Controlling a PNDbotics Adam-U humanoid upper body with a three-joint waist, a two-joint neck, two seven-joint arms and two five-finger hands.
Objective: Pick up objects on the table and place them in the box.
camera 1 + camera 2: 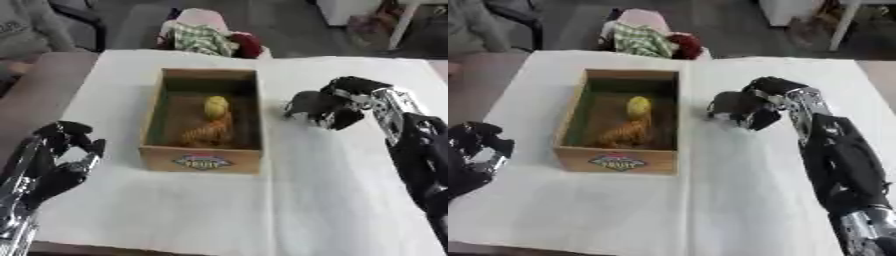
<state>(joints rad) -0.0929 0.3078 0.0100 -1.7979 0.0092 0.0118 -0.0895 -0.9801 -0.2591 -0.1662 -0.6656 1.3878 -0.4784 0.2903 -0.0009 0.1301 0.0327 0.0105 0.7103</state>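
A wooden box [201, 159] with a label on its front wall stands in the middle of the white table [332, 200]. Inside it lie a yellow rounded object [216, 105] and, just in front of it, an orange-brown object [208, 132]. My right hand [325, 108] hovers just right of the box at the level of its far half, fingers curled downward, and I see a grey object held in them. At the lower left my left hand [61, 160] rests with relaxed fingers pointing up, holding nothing.
Beyond the table's far edge sits a heap of cloth, checked green and red [210, 40]. A grey chair or sofa [35, 30] is at the far left. A white table leg [404, 20] stands at the far right.
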